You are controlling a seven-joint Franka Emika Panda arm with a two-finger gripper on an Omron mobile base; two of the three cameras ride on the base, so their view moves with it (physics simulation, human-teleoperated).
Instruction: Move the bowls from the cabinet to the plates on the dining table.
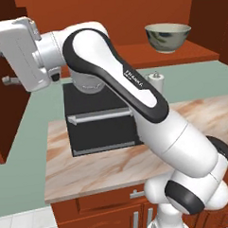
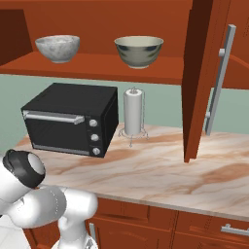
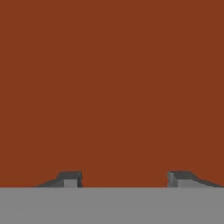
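Up on the open shelf of the cabinet (image 2: 97, 65) stand both bowls, well apart: the speckled bowl (image 2: 58, 47) toward the shelf's left end and the patterned ceramic bowl (image 2: 138, 51) nearer its middle, each upright and just back from the front edge, so either can be taken from the front. A cabinet door (image 2: 197, 82) hangs swung out at the right with its bar handle (image 2: 219, 80) facing the room, which is why the shelf lies bare to reach. Below, a marble counter (image 2: 160, 175) carries a black oven (image 2: 73, 119) toward its back left corner and a paper towel holder (image 2: 133, 114) just beside it.

The gripper (image 1: 2, 68) is off at the left end of the shelf, away from the bowls, pointed at red-brown wood; in the hand view its fingertips (image 3: 70, 178) stand apart with nothing between them, so it is released and carries nothing. My judgement is that the arm is at the left door rather than at a bowl, and no bowl has yet left the shelf
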